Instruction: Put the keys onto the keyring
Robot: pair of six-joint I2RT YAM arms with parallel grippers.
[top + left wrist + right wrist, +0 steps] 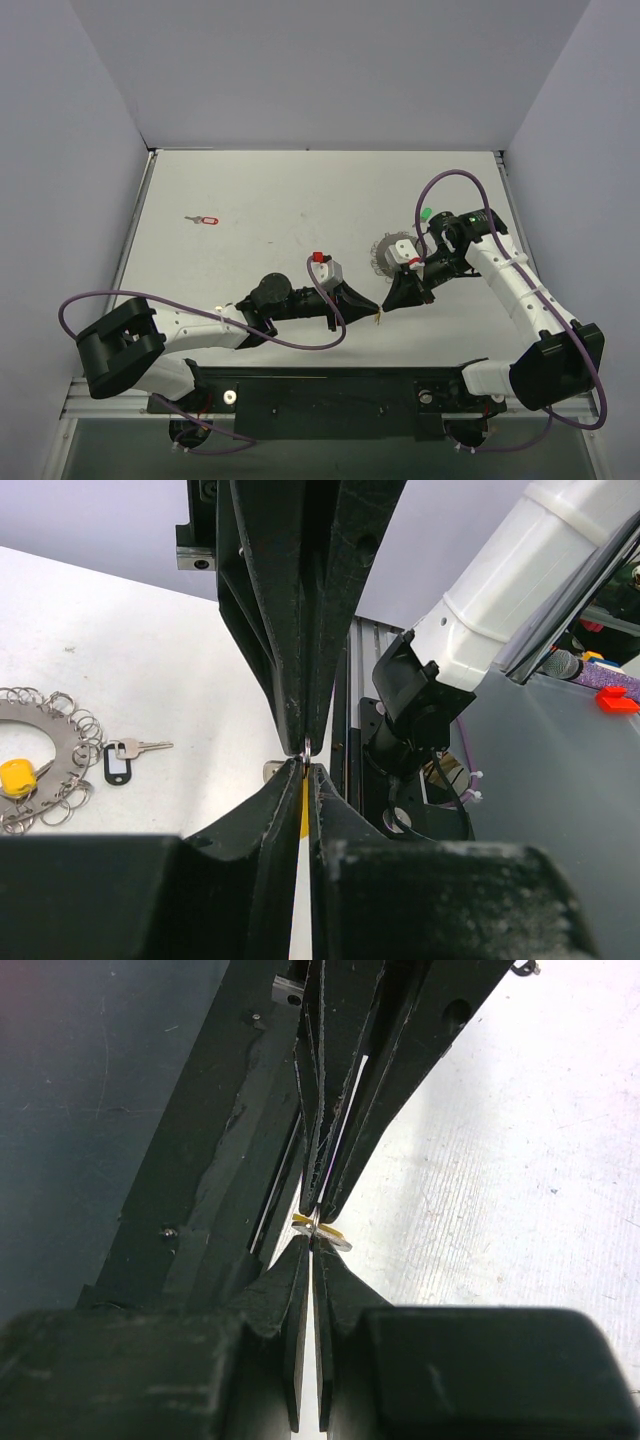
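The white table [250,200] carries everything. The left arm [200,325] reaches in from the near-left corner and the right arm [515,285] from the near-right. Both end just on the near side of the keyring [381,255].

The keyring lies flat on the table right of centre. It is a grey hoop with small wire loops around its rim.

The left gripper [305,772] and right gripper [312,1245] meet tip to tip there, near the keyring but apart from it. The left gripper's jaws are drawn almost together, with the yellow key [335,1235] clamped between them. The right gripper's jaws are pressed fully together and its tips sit at the key's metal end. Whether they pinch that end, I cannot tell.

The grey key [118,763] lies flat just beside the keyring's rim. A second yellow key [15,777] shows its head inside the keyring's hollow. The green key [427,214] lies just beyond the keyring, toward the far right. The red key [206,219] lies well apart from the keyring, off to the left.
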